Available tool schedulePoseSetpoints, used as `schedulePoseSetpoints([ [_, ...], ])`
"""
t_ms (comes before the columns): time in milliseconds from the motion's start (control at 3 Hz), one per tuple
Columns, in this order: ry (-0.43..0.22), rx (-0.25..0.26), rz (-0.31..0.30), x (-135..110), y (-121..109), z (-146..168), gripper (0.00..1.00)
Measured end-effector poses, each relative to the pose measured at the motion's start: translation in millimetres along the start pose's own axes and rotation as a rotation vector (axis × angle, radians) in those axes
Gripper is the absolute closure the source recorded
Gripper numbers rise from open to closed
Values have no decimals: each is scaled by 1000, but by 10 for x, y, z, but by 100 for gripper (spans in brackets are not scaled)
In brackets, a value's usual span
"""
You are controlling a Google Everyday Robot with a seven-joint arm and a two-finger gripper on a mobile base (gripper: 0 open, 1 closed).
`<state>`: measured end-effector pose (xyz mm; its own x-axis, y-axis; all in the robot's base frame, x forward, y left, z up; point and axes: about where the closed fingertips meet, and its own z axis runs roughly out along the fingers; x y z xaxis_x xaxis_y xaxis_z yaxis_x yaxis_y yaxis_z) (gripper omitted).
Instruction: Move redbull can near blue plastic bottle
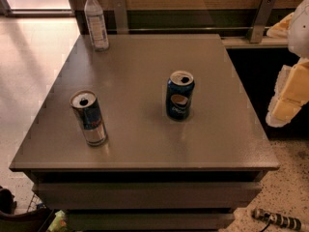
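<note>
The redbull can [89,118] is slim, blue and silver, and stands upright near the front left of the grey table [140,71]. The blue plastic bottle [96,21], clear with a white cap and pale label, stands upright at the table's far left corner. The can and the bottle are far apart. My gripper [288,96], white with yellowish parts, hangs off the table's right edge, away from both and holding nothing that I can see.
A wider dark blue Pepsi can [179,95] stands upright right of the table's middle. A wood-panelled wall with metal brackets [260,18] runs behind the table. A small object [276,219] lies on the speckled floor at the front right.
</note>
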<state>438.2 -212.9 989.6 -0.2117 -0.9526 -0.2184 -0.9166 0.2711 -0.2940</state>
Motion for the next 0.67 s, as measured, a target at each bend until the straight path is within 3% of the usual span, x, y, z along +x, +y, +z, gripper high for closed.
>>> schedulePoseSetpoints([
  [333, 0, 0, 0, 0, 0, -1, 0],
  [667, -44, 0, 5, -11, 62, -36, 0],
])
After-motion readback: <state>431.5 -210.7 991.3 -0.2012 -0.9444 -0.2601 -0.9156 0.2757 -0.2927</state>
